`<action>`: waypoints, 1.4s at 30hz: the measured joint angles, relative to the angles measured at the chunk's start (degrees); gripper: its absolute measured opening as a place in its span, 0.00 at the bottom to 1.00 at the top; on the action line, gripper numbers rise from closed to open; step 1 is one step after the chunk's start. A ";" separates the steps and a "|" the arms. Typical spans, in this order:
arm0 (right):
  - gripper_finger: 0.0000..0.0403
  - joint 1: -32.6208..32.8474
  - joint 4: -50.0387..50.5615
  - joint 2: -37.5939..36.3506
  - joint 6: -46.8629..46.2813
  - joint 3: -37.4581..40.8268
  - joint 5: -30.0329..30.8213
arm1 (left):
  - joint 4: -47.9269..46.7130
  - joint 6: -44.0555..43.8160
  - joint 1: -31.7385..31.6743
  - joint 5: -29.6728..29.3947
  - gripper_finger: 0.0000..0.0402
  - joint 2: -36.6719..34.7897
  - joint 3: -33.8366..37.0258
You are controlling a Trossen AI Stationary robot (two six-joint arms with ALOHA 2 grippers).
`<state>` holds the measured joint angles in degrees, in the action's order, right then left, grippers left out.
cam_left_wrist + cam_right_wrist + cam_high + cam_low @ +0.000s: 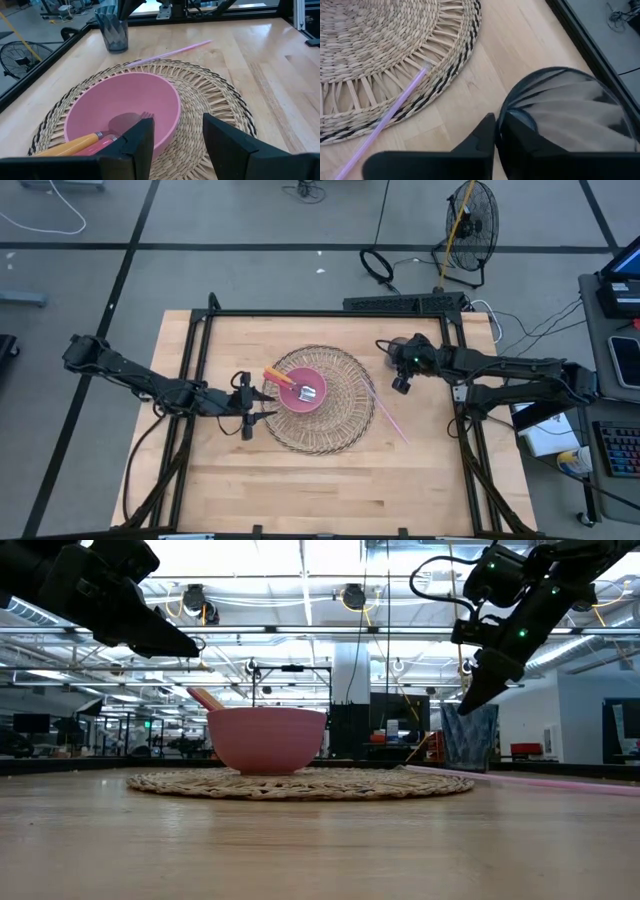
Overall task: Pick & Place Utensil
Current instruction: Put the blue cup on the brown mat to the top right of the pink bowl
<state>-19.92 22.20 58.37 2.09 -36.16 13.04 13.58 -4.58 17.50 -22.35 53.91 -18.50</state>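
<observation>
Right end effector (496, 131) is pinching the cup (560, 125) rim, centre-right of the high view. Left end effector (177, 142) is hovering open, empty, beside the bowl (122, 107).

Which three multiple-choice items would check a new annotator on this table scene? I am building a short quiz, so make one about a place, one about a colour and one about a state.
1. Where does the bowl stand?
A. on the woven mat
B. on the bare table
C. inside the cup

2. What colour is the straw lying half on the mat?
A. green
B. pink
C. black

3. How are the fingers of the left gripper set?
A. shut on the fork
B. shut on nothing
C. open, holding nothing

Answers:
1 A, the high view shows the mat ringing the bowl.
2 B, it shows pale pink against the wood.
3 C, the left wrist view shows a clear gap between the fingers, and the fork lies in the bowl beyond them.
</observation>
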 joint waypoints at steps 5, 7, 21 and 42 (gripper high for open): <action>0.02 0.00 0.03 0.00 0.24 0.00 -0.06 | -0.02 0.00 0.00 -0.01 0.42 0.02 0.00; 0.02 0.02 0.01 0.00 0.28 0.00 -0.07 | -0.04 0.01 0.00 -0.01 0.42 0.01 0.00; 0.01 0.12 -0.14 0.02 0.31 -0.55 -3.04 | -0.04 0.02 0.00 -0.02 0.42 0.02 0.00; 0.01 4.73 0.71 3.51 1.42 -13.58 -7.39 | -0.02 0.04 0.00 -0.02 0.42 0.02 0.00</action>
<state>-15.19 22.91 61.88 3.51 -49.74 5.65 13.56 -4.54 17.50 -22.37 53.93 -18.50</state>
